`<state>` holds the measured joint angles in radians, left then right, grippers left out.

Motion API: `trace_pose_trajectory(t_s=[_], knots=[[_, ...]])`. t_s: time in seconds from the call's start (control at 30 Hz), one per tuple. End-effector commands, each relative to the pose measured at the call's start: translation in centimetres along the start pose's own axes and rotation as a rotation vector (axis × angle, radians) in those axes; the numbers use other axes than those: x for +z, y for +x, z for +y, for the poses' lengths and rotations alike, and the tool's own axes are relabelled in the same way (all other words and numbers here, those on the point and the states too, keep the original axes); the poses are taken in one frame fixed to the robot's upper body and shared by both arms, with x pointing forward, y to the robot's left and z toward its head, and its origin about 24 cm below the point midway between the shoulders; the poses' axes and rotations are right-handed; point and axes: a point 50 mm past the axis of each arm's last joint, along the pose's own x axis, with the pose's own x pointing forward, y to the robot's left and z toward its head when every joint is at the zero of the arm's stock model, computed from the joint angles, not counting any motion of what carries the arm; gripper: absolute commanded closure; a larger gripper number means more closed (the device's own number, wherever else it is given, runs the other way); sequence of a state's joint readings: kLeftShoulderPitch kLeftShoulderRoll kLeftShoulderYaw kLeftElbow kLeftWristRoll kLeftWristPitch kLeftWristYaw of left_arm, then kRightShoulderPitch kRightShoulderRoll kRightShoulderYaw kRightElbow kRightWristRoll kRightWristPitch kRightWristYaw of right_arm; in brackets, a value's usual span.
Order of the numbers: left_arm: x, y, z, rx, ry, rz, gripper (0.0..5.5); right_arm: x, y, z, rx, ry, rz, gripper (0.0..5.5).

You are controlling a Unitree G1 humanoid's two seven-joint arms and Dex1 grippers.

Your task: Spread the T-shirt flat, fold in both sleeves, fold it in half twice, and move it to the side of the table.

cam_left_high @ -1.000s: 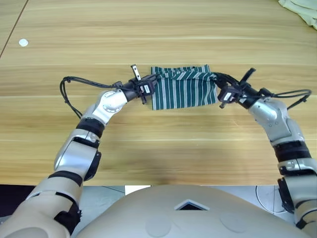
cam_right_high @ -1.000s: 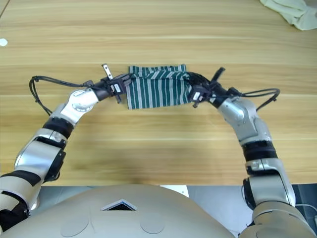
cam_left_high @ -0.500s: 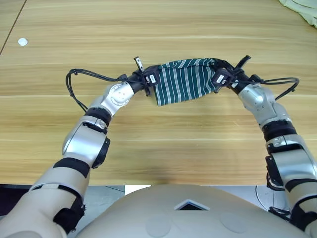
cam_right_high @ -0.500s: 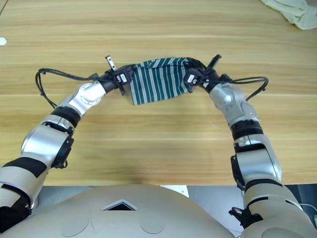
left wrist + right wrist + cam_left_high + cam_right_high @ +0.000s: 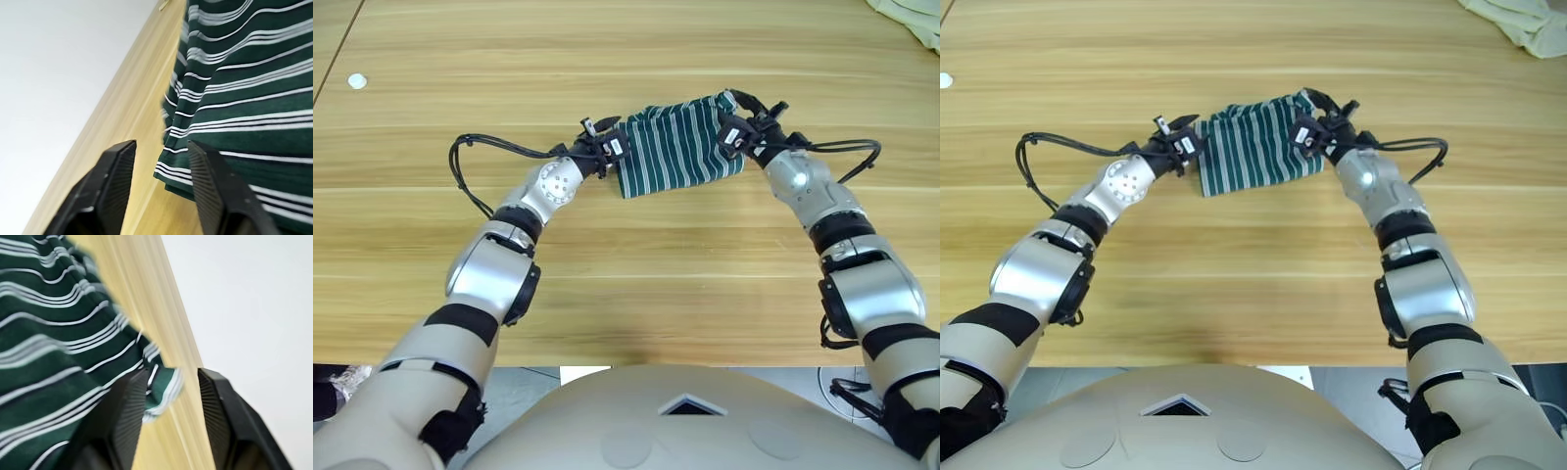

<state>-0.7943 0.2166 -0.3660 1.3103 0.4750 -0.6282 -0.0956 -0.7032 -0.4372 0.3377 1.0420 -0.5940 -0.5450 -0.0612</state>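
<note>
Change: the folded T-shirt (image 5: 677,145) has gone from mid-tabletop (image 5: 607,59) toward 12 o'clock and now lies tilted.
Hands: left hand (image 5: 161,152) and right hand (image 5: 173,375) are both parted at its corners, pinching nothing.
Meaning: probably set down, task nearly finished.

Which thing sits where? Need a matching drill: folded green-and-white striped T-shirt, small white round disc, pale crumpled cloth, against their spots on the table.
Things
1. folded green-and-white striped T-shirt
2. small white round disc
3. pale crumpled cloth

Places
A. far right corner of the wooden table
B. mid-table, between the left gripper and the right gripper
C. far left part of the table

Pairs: 1-B, 2-C, 3-A
</note>
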Motion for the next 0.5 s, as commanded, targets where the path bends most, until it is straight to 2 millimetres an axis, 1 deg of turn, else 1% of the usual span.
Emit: trace_pose_trajectory(t_s=[0.03,0.13,0.2,0.23,0.27,0.33,0.37,0.4,0.43,0.47,0.5], knots=[[-0.1,-0.1,0.1,0.031,-0.04,0.0,2.82,0.5,1.2,-0.6,-0.023,-0.024,0.019,2.82],[-0.1,-0.4,0.3,0.084,-0.086,-0.032,2.29,0.3,1.7,-1.2,-0.066,-0.024,0.077,2.26],[-1.2,-1.4,0.2,0.123,-0.127,-0.014,1.98,0.1,1.8,-1.5,-0.117,0.031,0.102,2.23],[-1.9,-1.9,0.1,0.14,-0.147,0.008,1.87,0.2,1.7,-1.5,-0.146,0.078,0.088,2.23],[-2.9,-2.6,-0.3,0.157,-0.179,0.039,1.65,0.8,1.7,-1.2,-0.169,0.175,0.039,2.23],[-4.8,-4.4,-1.3,0.2,-0.262,0.104,1.35,3.1,1.7,0.0,-0.183,0.436,-0.109,2.23],[-5.8,-5.4,-1.7,0.235,-0.309,0.135,1.28,4.4,1.8,1.3,-0.134,0.557,-0.168,2.23],[-6.5,-6.2,-2.0,0.27,-0.352,0.154,1.04,5.4,1.9,2.3,-0.086,0.627,-0.203,2.23],[-7.0,-6.8,-2.1,0.314,-0.406,0.162,0.92,5.8,2.1,3.4,-0.025,0.666,-0.194,2.23],[-7.3,-7.3,-2.1,0.369,-0.459,0.169,0.78,5.6,2.3,4.2,0.03,0.693,-0.145,2.23],[-7.4,-7.4,-2.2,0.402,-0.5,0.168,0.56,5.1,2.3,4.6,0.06,0.714,-0.099,2.23]])
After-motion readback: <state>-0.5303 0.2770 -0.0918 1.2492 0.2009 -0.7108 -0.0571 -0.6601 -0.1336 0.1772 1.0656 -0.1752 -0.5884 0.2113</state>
